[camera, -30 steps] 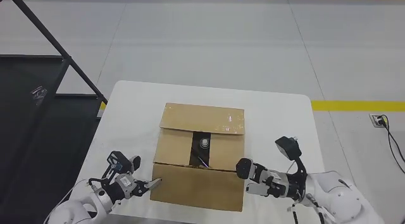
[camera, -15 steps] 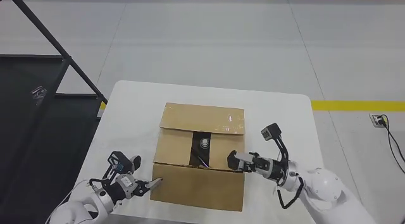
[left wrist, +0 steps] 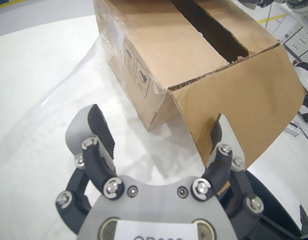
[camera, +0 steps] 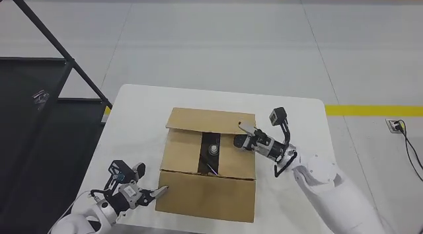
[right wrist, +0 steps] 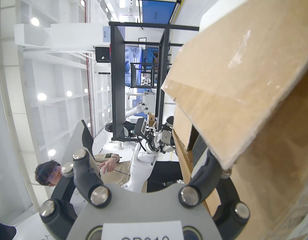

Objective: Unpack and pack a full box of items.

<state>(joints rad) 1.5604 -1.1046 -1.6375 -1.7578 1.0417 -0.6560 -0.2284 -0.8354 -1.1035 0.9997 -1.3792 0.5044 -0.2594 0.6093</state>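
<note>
The cardboard box [camera: 208, 168] stands on the white table [camera: 139, 115], about midway between the left and right edges and closer to the near edge. Its walls lie almost parallel to the table edges. From above the body looks nearly square, so I cannot tell which side is the longer one.

The two inner flaps [camera: 184, 155] are folded down flat. Between them is a dark slot [camera: 211, 160], and its long axis runs from the far edge toward the near edge. Through the slot a white round cap [camera: 213, 149] of some item shows, facing up. The far flap [camera: 205, 121] is raised a little. The near flap [camera: 205, 197] leans outward toward the near edge.

The left gripper [left wrist: 157, 116] is low at the near left corner of the box, and its fingers [left wrist: 99, 123] are spread wide with nothing between them. One fingertip is at the left edge of the near flap. I cannot tell if it touches.

The right gripper [camera: 242, 135] is at the right end of the far flap, also spread. One finger is under the flap and the other is free, so the flap is not pinched.

Loose clear tape [left wrist: 114, 28] hangs on the left wall of the box.
</note>
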